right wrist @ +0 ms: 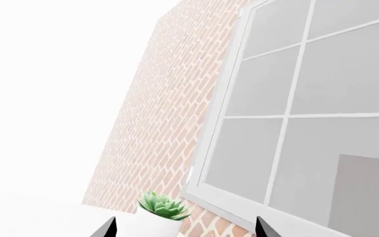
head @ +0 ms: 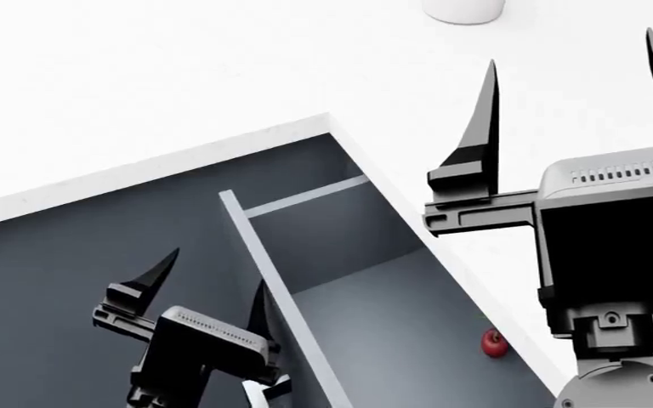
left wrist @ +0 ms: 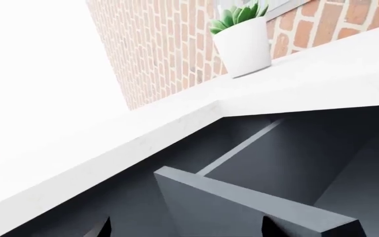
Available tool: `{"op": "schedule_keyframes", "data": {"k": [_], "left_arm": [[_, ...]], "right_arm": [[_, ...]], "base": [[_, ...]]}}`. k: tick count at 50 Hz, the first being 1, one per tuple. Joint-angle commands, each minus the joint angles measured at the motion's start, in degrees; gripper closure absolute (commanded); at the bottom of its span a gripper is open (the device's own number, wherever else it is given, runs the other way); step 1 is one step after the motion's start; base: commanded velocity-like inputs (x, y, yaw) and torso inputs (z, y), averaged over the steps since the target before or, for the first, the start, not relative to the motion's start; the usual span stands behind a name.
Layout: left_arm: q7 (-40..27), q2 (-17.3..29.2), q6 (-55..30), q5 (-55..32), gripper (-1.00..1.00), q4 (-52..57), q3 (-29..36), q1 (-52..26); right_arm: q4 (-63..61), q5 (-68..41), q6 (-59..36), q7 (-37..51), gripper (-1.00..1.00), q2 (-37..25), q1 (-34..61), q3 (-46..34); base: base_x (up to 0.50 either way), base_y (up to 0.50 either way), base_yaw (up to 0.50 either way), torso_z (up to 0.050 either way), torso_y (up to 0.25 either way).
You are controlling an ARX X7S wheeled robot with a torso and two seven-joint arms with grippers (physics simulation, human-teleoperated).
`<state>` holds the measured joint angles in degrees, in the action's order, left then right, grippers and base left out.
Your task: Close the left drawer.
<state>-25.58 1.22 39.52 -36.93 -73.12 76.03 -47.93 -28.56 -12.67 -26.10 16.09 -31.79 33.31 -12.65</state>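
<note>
My left gripper (head: pixel 213 293), prongs apart and empty, hung beside the left drawer (head: pixel 303 323), pulled out below the countertop (head: pixel 190 85). I judged it rigid, smooth-sliding, best pushed flat on its front panel. The right gripper (head: pixel 576 93) stood spread over the counter.

The white marble-look worktop (left wrist: pixel 295 86) carries a white ceramic pot with a green succulent (left wrist: pixel 242 42) at its rear edge, against the brick wall.

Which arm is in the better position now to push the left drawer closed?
The left. Its open pincer hangs low, right at the left drawer front's rim. The right pincer, also open, is raised over the white counter, facing the potted plant.
</note>
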Motion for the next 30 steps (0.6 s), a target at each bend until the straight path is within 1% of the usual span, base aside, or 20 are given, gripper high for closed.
{"op": "schedule_keyframes", "data": {"k": [1, 30], "left_arm": [[1.46, -1.22, -0.52, 3.01, -1.0, 1.72, 7.01, 0.19], [1.76, -1.22, -0.39, 3.39, -1.0, 2.31, 7.45, -0.02]], "right_arm": [[0.09, -0.01, -0.09, -0.03, -1.0, 0.0, 0.28, -0.24], [-0.17, 0.64, -1.15, 0.49, -1.0, -0.54, 0.82, -0.73]], "base": [[0.0, 0.0, 0.0, 0.0, 0.0], [0.0, 0.0, 0.0, 0.0, 0.0]]}}
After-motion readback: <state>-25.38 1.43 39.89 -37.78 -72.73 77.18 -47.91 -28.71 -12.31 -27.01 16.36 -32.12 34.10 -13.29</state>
